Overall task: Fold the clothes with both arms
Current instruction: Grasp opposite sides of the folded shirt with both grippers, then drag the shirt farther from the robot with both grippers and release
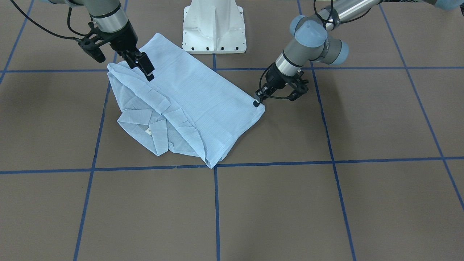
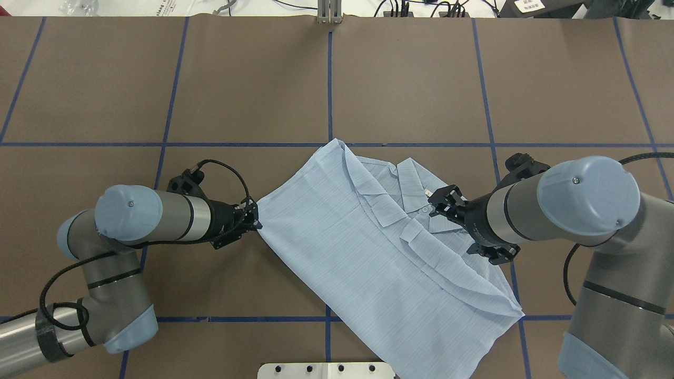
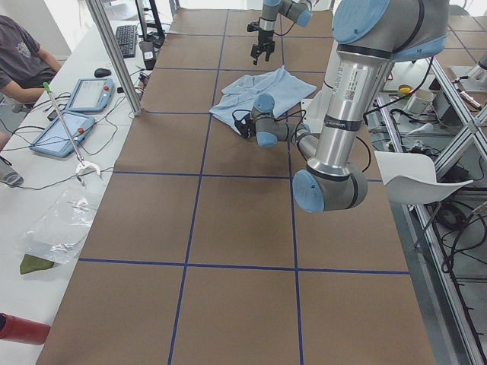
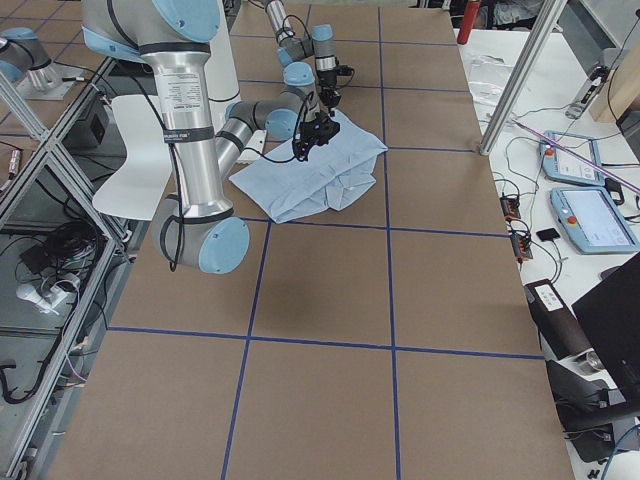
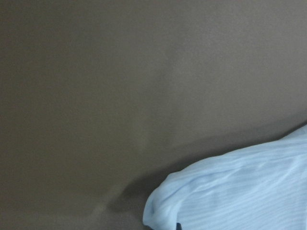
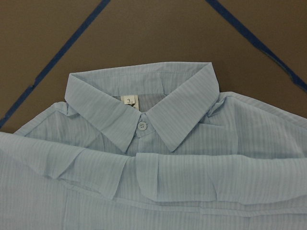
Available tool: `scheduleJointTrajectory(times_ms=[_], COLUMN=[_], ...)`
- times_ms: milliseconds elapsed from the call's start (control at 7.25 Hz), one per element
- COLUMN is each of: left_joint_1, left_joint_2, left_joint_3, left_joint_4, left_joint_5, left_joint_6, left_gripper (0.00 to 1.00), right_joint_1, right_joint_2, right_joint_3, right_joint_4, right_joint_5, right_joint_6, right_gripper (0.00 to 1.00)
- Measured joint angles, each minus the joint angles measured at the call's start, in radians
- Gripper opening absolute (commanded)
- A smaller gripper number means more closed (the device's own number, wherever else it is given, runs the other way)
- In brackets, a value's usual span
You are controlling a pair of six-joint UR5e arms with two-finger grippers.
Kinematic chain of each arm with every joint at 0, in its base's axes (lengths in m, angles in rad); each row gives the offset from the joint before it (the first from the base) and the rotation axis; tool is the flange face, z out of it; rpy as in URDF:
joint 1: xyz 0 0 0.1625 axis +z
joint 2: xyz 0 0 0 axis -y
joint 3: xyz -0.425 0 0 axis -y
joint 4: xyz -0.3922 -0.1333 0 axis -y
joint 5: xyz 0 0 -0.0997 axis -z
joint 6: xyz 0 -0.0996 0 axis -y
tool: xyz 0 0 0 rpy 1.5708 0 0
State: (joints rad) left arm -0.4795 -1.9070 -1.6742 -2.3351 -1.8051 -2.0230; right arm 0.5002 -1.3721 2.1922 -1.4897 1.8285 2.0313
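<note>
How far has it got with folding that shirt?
About partway. Done: the shirt lies as a rough rectangle, no sleeve sticking out, with a folded edge just below the collar. In hand: the left tool is at one corner and the right tool hovers over the opposite end. Left: it looks long and creased, so probably another fold or two.

The shirt [image 2: 368, 252] is pale blue with fine stripes, a white neck label [image 6: 129, 100] and a pale button [image 6: 142, 125]. The table [image 2: 253, 79] is dull brown, gridded with blue tape lines [image 2: 330, 79]. The left arm [image 2: 174, 213] and right arm [image 2: 511, 210] are silver-grey with light-blue joint caps. The left end effector [image 1: 257, 102] and right end effector [image 1: 143, 67] are black. The pedestal [image 1: 214, 25] is white.
</note>
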Motion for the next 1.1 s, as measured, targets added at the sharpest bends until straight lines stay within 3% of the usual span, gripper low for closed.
scheduleJointTrajectory(times_ms=[276,552,690,828,966,1104], left_joint_1=[-0.125,-0.257,-0.296,-0.316,-0.325,-0.329], left_joint_2=[-0.088,-0.293,-0.384,-0.447,-0.470,-0.448], left_joint_3=[0.099,0.381,0.519,0.614,0.652,0.624], left_joint_4=[0.045,-0.011,-0.065,-0.100,-0.114,-0.119], left_joint_5=[-0.002,-0.002,0.010,0.033,0.044,0.035], left_joint_6=[0.162,0.236,0.257,0.285,0.313,0.334], left_gripper=[0.00,0.00,0.32,0.39,0.39,0.39], right_joint_1=[0.002,0.006,0.009,0.011,0.010,-0.004], right_joint_2=[0.006,0.013,0.022,0.042,0.078,0.126], right_joint_3=[-0.001,-0.002,-0.005,-0.018,-0.047,-0.082], right_joint_4=[-0.001,-0.002,-0.003,-0.005,-0.006,-0.008], right_joint_5=[-0.007,-0.010,-0.010,-0.011,-0.024,-0.061], right_joint_6=[0.001,0.003,0.004,0.005,0.004,0.003], right_gripper=[1.00,1.00,1.00,1.00,1.00,1.00])
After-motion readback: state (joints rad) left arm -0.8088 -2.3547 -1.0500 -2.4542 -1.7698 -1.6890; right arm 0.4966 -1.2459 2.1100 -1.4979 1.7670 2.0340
